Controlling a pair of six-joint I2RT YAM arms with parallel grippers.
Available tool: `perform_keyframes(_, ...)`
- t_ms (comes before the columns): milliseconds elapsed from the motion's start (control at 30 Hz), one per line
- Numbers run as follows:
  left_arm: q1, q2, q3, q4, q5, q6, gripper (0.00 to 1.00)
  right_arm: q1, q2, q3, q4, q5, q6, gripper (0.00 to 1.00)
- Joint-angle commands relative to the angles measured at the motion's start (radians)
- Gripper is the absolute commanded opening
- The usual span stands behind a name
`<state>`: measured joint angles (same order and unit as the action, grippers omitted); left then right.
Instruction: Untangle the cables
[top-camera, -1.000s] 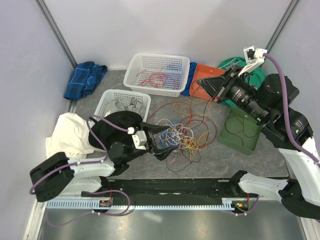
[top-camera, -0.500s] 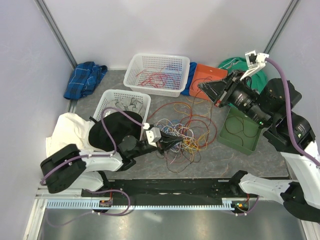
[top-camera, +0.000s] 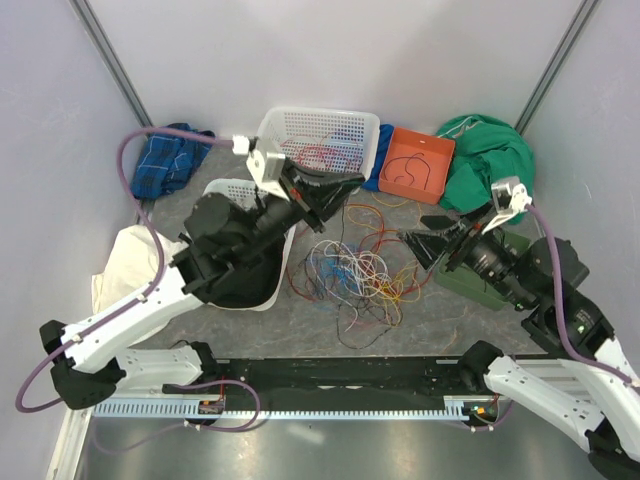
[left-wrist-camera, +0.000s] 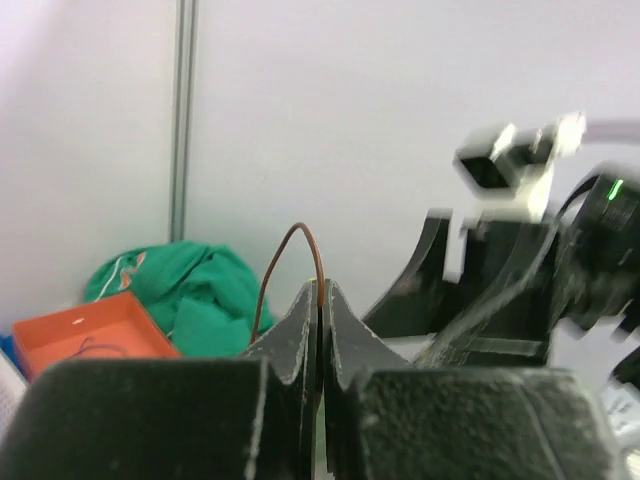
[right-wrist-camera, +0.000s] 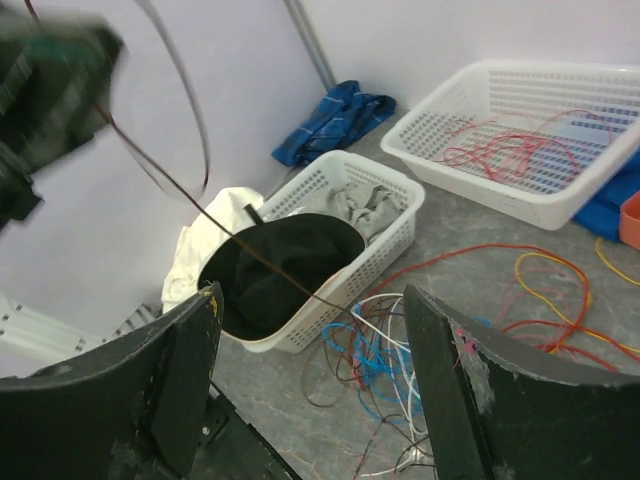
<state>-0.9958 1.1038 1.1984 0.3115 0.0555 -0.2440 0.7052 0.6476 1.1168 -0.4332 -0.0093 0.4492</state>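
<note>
Brown plastic-sheathed wire is what your left claw (left-wrist-camera: 318, 292) has: its jaws are pressed together on a single brown strand (left-wrist-camera: 300, 235), which loops up above the tips. Expect almost no weight and no stiffness. The strand will droop, swing and snag on its neighbours rather than push through them, and the smooth sheath may slide through a loose pinch. Pull slowly, I'd say, because a sharp tug is likely to drag the whole heap along. The best hold is a lone stretch of one strand near a free end, clear of crossings, never a bundle.

The cables (top-camera: 350, 272) lie as a loose pile in the middle of the desk (top-camera: 450, 325), between the two arms. They are thin wires in red, orange, yellow, blue and white, looped over one another, with bigger red and orange loops spreading to the far side. In the right wrist view the brown strand runs down across the black cloth (right-wrist-camera: 280, 265) in the near white basket (right-wrist-camera: 370, 260) and into the heap. More red wires sit in the far white basket (top-camera: 362, 135), and a dark one in the orange tray (top-camera: 435, 150). Your right claw (right-wrist-camera: 310, 300) is spread wide, holding nothing, just right of the pile.
</note>
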Motion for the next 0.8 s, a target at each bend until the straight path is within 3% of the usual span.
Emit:
perform_keyframes(0,0.003,0.099,0.219,-0.271,0.016,-0.152,0.02,0.004,-0.045,-0.141,0.229,-0.115,-0.006,0.80)
perform_keyframes(133,0.002,0.154,0.288,-0.292,0.058,-0.238,0.02,0.002,-0.022,-0.250,0.365,-0.158,0.019,0.80)
perform_keyframes(500,0.003,0.177,0.331,-0.298,0.063,-0.259,0.02,0.004,0.153,-0.331,0.663,-0.257,0.089,0.76)
perform_keyframes(600,0.002,0.179,0.329,-0.301,0.064,-0.258,0.02,0.011,0.201,-0.339,0.721,-0.271,0.112,0.68)
perform_keyframes(700,0.002,0.177,0.323,-0.302,0.055,-0.250,0.02,0.027,0.225,-0.339,0.754,-0.282,0.128,0.46)
perform_keyframes(733,0.002,0.176,0.320,-0.302,0.050,-0.248,0.02,0.033,0.228,-0.336,0.751,-0.279,0.128,0.30)
perform_keyframes(767,0.002,0.171,0.314,-0.304,0.044,-0.245,0.02,0.037,0.228,-0.336,0.746,-0.270,0.126,0.23)
